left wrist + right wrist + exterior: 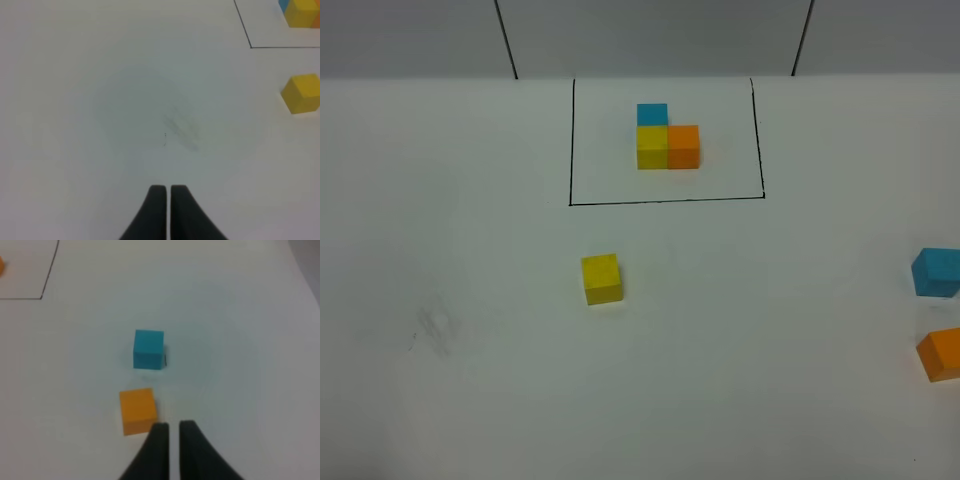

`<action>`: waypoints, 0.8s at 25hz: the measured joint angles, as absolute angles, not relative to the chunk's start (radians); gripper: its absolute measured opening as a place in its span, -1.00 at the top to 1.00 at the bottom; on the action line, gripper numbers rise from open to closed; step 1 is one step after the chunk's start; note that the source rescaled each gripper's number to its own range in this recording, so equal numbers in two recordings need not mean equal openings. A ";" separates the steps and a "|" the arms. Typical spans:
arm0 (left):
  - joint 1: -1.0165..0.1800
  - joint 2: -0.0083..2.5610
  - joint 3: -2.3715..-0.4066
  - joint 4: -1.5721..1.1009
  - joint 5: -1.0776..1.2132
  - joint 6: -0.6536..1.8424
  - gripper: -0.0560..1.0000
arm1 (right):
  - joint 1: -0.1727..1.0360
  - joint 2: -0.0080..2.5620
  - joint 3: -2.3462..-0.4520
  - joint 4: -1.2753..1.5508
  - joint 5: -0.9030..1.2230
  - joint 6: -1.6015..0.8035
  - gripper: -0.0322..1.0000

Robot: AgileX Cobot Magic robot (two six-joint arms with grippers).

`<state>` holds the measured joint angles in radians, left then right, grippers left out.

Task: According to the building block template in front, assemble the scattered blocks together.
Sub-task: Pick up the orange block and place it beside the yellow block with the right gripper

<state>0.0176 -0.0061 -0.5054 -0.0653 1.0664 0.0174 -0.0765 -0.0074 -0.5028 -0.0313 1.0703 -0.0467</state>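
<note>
The building block template (667,140) is an L of blue, yellow and orange cubes inside a black drawn rectangle (665,200) at the back. Of the scattered blocks, the yellow cube (601,278) lies alone in front of the rectangle. The light blue cube (935,272) and the orange cube (940,354) lie at the right edge. My left gripper (165,189) is shut and empty over bare table, with the yellow cube (301,93) well off to its side. My right gripper (172,426) is slightly open and empty, just beside the orange cube (137,410); the blue cube (148,349) lies beyond. Neither gripper shows in the exterior view.
The white table (470,300) has faint scuff marks (180,127) ahead of the left gripper. A grey wall (650,35) runs behind the table's far edge. A corner of the rectangle (42,295) shows in the right wrist view.
</note>
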 joint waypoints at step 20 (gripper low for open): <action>0.018 -0.006 -0.505 -0.065 1.066 0.017 0.89 | -0.076 -0.004 -0.521 -0.012 1.110 -0.050 -0.65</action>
